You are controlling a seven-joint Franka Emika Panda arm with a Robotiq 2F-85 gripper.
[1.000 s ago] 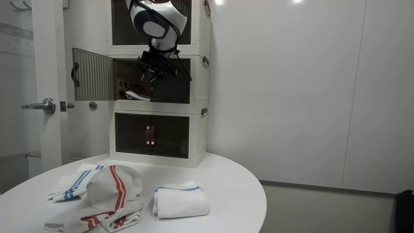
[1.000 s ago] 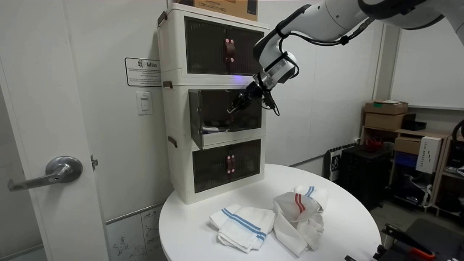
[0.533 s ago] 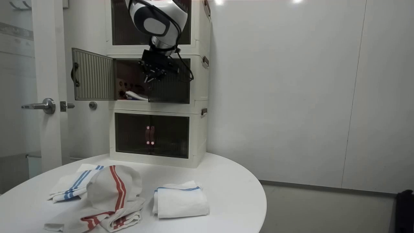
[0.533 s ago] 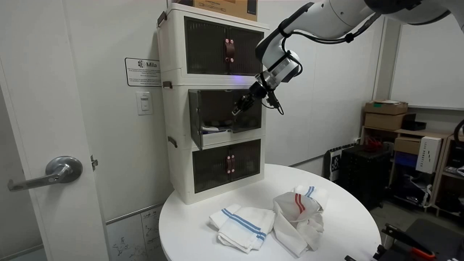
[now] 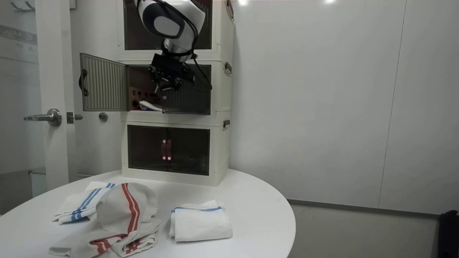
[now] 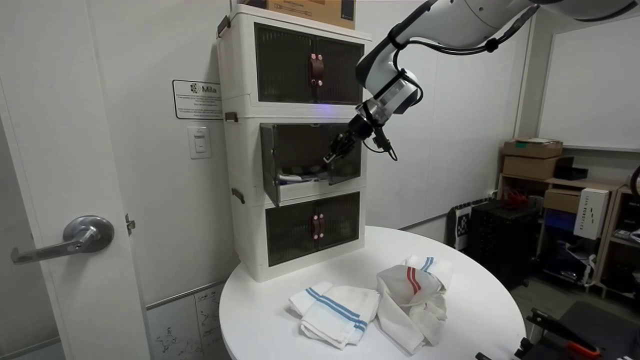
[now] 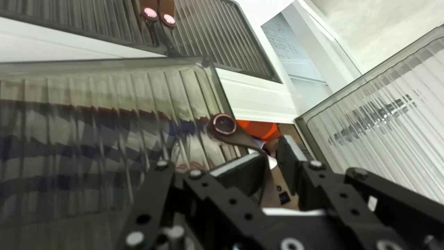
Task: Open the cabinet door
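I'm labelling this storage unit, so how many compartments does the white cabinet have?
3: the bottom compartment, standing on the table; the middle compartment above it, one door swung open; and the top compartment, shut. None seems hidden.

"mila" on the wall sign [image 6: 197, 100]; "lean robotics" on a white box [image 6: 591, 213].

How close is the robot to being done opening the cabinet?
Done: one middle door stands wide open. In hand: the door beside it is ajar, and its strap handle runs between the parted fingers of the gripper. Left to do: probably swinging that one wide too, as it is out only slightly.
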